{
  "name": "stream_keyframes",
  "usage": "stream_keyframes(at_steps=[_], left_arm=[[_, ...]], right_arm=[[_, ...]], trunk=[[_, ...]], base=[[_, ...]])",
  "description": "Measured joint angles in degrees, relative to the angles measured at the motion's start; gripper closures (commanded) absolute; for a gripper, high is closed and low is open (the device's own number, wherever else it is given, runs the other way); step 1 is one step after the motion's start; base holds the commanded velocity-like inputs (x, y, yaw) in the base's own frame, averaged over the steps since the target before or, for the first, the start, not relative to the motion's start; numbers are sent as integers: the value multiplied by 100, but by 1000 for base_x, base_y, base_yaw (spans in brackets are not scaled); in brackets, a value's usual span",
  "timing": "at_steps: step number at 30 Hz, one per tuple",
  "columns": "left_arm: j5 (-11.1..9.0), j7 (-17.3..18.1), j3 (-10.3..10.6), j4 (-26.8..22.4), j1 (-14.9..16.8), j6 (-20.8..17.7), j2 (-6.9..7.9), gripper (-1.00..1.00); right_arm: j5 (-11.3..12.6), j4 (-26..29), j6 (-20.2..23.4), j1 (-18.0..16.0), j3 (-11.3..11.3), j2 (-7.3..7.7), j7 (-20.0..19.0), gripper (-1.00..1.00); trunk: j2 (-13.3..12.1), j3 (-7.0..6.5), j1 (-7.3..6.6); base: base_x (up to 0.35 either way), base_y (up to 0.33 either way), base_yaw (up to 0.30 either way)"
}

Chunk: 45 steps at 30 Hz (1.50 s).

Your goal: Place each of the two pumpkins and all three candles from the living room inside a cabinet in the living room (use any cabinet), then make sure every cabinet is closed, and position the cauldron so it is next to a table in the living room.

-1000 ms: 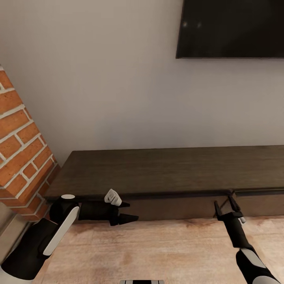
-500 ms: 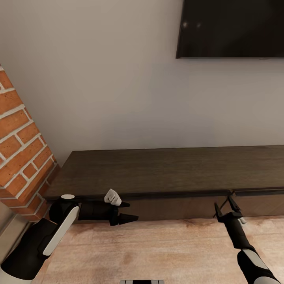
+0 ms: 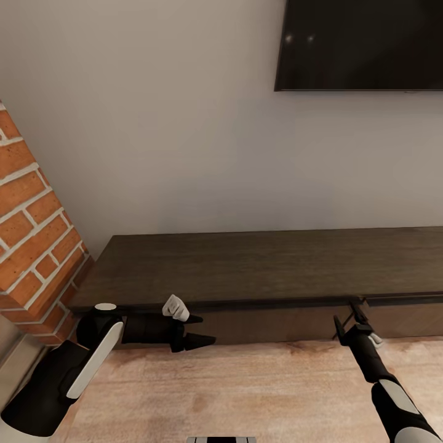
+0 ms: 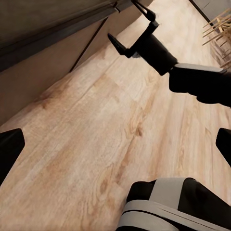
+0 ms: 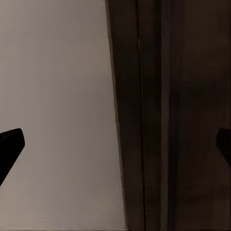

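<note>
One cabinet (image 3: 264, 271), long, low and dark, runs along the wall under a black screen (image 3: 363, 43), its fronts shut; a brick column (image 3: 34, 227) stands at its left end; two pincers work at its front edge; the right pincer (image 3: 352, 320), spread, noses against the seam under the top lip; the left pincer (image 3: 198, 329), spread, hangs low before the front, bare wood floor (image 3: 246, 387) open behind both.

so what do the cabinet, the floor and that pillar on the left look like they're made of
The cabinet looks like dark brown wood with a matte finish; faint grain streaks show along its top. The floor looks like pale wood planks with visible grain and knots. The pillar looks like red brick with light mortar lines.
</note>
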<state>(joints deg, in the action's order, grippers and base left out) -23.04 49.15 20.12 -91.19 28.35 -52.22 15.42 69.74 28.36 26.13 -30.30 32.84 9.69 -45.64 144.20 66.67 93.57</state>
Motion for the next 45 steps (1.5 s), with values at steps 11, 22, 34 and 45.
stream_keyframes(at_steps=[11, 22, 34, 45], left_arm=[[0, -6, 4, -3, 0, 0, 0, -100], [2, -39, 5, 0, 0, 0, -13, -100], [6, -47, 5, 5, 0, 0, -14, -100], [2, -45, 5, 5, 0, 0, -7, -100]], right_arm=[[-10, 7, -238, -27, -101, -8, 401, -100], [-159, -19, -259, -50, -141, 18, 423, -100], [-163, -34, -514, -61, -134, 80, 408, -100], [-187, -61, -551, -145, -142, 81, 423, -100]], trunk=[[0, 0, 0], [0, 0, 0], [0, 0, 0], [0, 0, 0]], base=[[0, 0, 0], [0, 0, 0], [0, 0, 0], [0, 0, 0]])
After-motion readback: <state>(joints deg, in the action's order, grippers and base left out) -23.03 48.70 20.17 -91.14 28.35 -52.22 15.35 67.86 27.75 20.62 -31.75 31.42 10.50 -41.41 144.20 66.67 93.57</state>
